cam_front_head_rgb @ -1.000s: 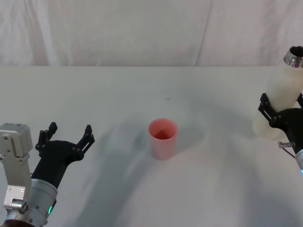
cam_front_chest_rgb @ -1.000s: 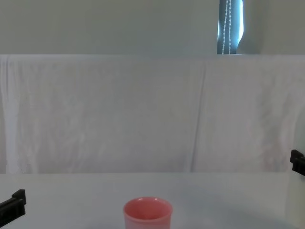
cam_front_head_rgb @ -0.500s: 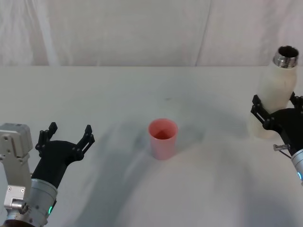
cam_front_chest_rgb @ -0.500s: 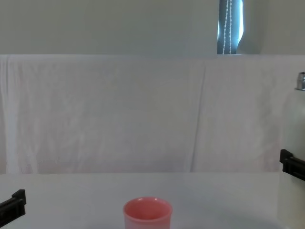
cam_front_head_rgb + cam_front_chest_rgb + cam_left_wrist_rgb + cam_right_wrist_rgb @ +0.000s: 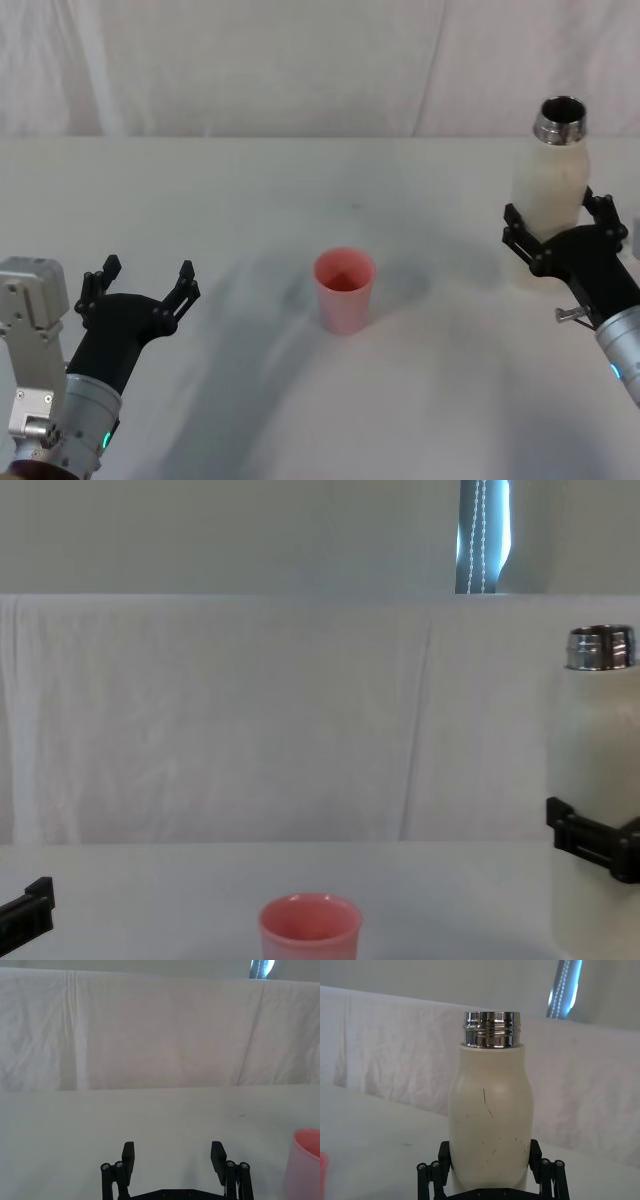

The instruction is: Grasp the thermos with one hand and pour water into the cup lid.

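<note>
Between our right claw's (image 5: 552,232) clenched fingers stood the upright thermos (image 5: 550,180); our left claw (image 5: 139,291) rested released, the cup lid (image 5: 344,291) between both.

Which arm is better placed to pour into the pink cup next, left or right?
The right. The right gripper is closed around the thermos, held upright with its steel neck open, to the right of the cup lid. The left gripper sits open and empty at the near left of the table.

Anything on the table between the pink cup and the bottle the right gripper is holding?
No. In the head view, only bare white tablecloth lies between the salmon-pink round cup lid and the cream-white steel-necked thermos in the right gripper.
</note>
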Controlling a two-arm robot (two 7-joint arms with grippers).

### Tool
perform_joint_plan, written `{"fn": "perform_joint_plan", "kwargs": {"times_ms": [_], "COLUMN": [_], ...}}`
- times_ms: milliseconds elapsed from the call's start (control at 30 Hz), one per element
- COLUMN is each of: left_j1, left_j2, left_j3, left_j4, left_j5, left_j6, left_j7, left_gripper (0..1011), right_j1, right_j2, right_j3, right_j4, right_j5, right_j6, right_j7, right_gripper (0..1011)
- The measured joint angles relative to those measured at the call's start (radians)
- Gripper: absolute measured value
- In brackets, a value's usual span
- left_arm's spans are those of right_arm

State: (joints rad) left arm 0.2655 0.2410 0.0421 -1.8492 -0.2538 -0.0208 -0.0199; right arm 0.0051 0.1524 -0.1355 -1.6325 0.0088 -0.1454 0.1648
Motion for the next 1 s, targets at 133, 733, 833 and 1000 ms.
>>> {"fn": "perform_joint_plan", "kwargs": {"times_ms": [133, 733, 833, 1000], "left_j1": [0.0, 0.0, 0.0, 0.0], "left_j2": [0.0, 0.0, 0.0, 0.0], "left_j3": [0.0, 0.0, 0.0, 0.0], "left_j4": [0.0, 0.0, 0.0, 0.0], "left_j5": [0.0, 0.0, 0.0, 0.0], "left_j6": [0.0, 0.0, 0.0, 0.0], "left_j7": [0.0, 0.0, 0.0, 0.0], "left_gripper": [1001, 1001, 1001, 1001], "right_j1": [0.001, 0.014, 0.018, 0.021], "right_j2": [0.005, 0.024, 0.028, 0.037], "right_j3": [-0.014, -0.064, -0.077, -0.097], "right_j4": [-0.005, -0.016, -0.012, -0.011], "right_j5": [-0.007, -0.029, -0.03, -0.049], "right_j6": [0.0, 0.025, 0.029, 0.028], "right_j7": [0.006, 0.028, 0.035, 0.038], "right_gripper": [957, 957, 957, 957]}}
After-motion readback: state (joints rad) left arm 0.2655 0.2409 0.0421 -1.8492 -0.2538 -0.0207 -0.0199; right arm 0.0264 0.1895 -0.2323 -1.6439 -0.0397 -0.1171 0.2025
